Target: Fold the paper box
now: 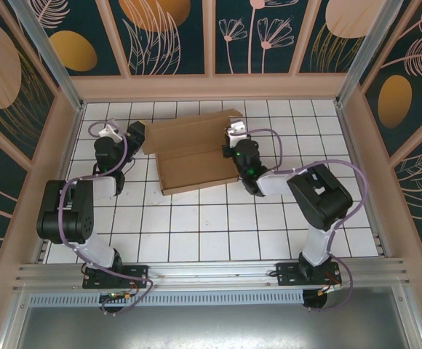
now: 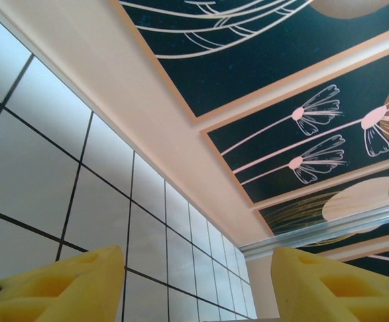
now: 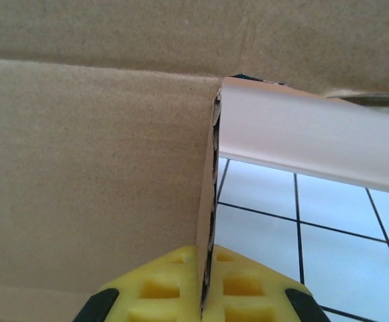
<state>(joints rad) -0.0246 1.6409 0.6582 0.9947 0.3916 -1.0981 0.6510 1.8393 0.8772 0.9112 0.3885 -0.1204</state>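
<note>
The paper box point(image 1: 189, 156) lies partly folded at the far middle of the tiled table point(image 1: 211, 225). The right gripper point(image 3: 204, 292) pinches the cardboard edge at the box's right end, clamped tight. The left gripper point(image 2: 198, 285) hangs parted just beside the box's left end, holding nothing.

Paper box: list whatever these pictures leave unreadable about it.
- Top external: the right gripper covers the paper box's right edge, hiding the pinched flap.
- Top external: whether the left gripper touches the box's left edge is too small to tell.
- Right wrist: the cardboard runs past the frame's top and left edges, so its overall shape is cut off.
</note>
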